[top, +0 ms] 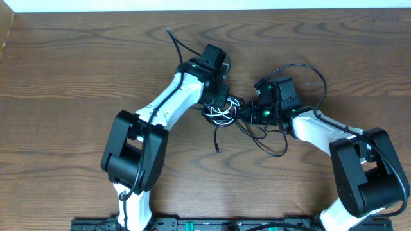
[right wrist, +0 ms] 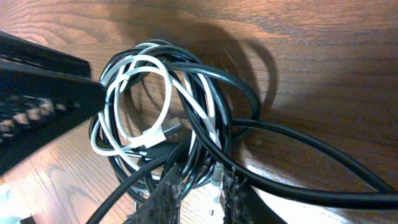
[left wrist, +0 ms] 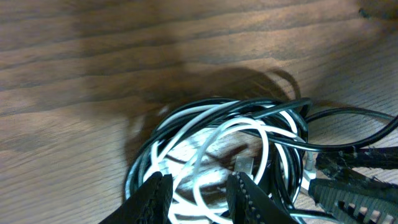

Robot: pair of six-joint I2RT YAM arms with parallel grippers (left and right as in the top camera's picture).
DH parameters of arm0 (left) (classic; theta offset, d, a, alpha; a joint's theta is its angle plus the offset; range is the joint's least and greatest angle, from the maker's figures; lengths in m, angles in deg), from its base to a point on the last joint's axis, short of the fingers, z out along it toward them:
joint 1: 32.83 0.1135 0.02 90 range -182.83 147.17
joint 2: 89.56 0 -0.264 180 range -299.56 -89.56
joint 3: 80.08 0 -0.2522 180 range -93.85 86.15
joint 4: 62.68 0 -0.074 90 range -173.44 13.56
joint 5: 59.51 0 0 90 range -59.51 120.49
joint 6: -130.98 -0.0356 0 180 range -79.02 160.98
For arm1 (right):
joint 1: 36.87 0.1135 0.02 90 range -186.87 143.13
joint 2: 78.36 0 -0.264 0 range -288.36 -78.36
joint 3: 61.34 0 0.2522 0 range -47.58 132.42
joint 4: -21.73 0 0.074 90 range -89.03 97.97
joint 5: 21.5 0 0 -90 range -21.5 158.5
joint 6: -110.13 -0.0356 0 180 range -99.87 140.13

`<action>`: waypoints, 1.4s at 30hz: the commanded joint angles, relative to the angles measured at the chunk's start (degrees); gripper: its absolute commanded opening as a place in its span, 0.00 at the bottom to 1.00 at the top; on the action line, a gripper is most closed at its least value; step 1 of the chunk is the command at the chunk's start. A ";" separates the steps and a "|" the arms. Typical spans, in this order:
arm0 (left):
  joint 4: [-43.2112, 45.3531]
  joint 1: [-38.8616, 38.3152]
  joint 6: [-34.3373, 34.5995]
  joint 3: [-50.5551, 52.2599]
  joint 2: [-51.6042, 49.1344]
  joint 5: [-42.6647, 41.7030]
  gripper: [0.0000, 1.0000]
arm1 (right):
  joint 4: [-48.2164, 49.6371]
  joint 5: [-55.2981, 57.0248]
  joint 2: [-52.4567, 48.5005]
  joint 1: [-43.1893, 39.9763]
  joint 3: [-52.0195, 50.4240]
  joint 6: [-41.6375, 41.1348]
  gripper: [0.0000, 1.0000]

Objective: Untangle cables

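The cables (top: 220,114) lie as one knotted coil of black and white cord in the middle of the table. My left gripper (top: 222,102) hangs over the coil's far side. In the left wrist view it (left wrist: 199,198) is open, with loops of the white cable (left wrist: 264,146) between its jaws. My right gripper (top: 248,114) reaches in from the right. In the right wrist view it (right wrist: 200,194) stands narrowly open astride black strands (right wrist: 205,165) and a small white plug (right wrist: 216,180). The white cable (right wrist: 165,81) ends in a grey plug (right wrist: 169,129).
One black cable arcs behind my left wrist and runs along my left arm. A black end (top: 218,146) trails towards the front. Loose black loops (top: 273,146) lie below my right gripper. A black loop (top: 308,69) arcs behind the right wrist.
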 commanded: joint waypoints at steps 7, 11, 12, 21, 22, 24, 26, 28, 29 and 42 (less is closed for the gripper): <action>0.55 -1.42 0.74 0.31 -3.65 2.12 0.11 | 0.09 0.09 -0.68 0.13 0.07 -0.39 0.19; 0.55 -1.27 0.72 0.20 -0.74 2.12 0.08 | 0.09 0.09 -0.68 0.13 0.07 -0.42 0.20; 0.55 -1.27 0.72 0.20 0.17 2.10 0.08 | 0.09 0.09 -0.68 0.13 0.07 -0.42 0.21; 0.85 -1.27 0.74 0.20 11.78 1.70 0.07 | 0.37 0.09 -0.68 0.13 0.07 -0.42 0.33; 0.96 -1.27 0.74 0.20 12.76 1.70 0.08 | 0.59 0.07 -0.68 0.13 0.07 -0.44 0.34; 1.18 -1.27 0.72 0.20 14.45 1.70 0.08 | 1.09 0.07 -0.68 0.13 0.07 -1.31 0.37; 1.46 -1.27 0.70 0.20 15.89 1.73 0.08 | 2.25 -0.24 -0.68 0.11 0.07 -3.65 0.39; 1.95 -1.27 0.44 0.20 17.11 1.90 0.08 | 4.66 -3.91 -0.24 -0.33 0.15 -3.87 0.41; 2.12 -1.27 0.22 0.20 17.59 1.90 0.08 | 6.08 -5.95 0.02 -0.70 0.15 -3.87 0.41; 0.52 -1.27 -2.01 0.22 19.15 1.88 0.06 | 9.55 -10.80 12.11 -3.74 0.79 0.31 0.47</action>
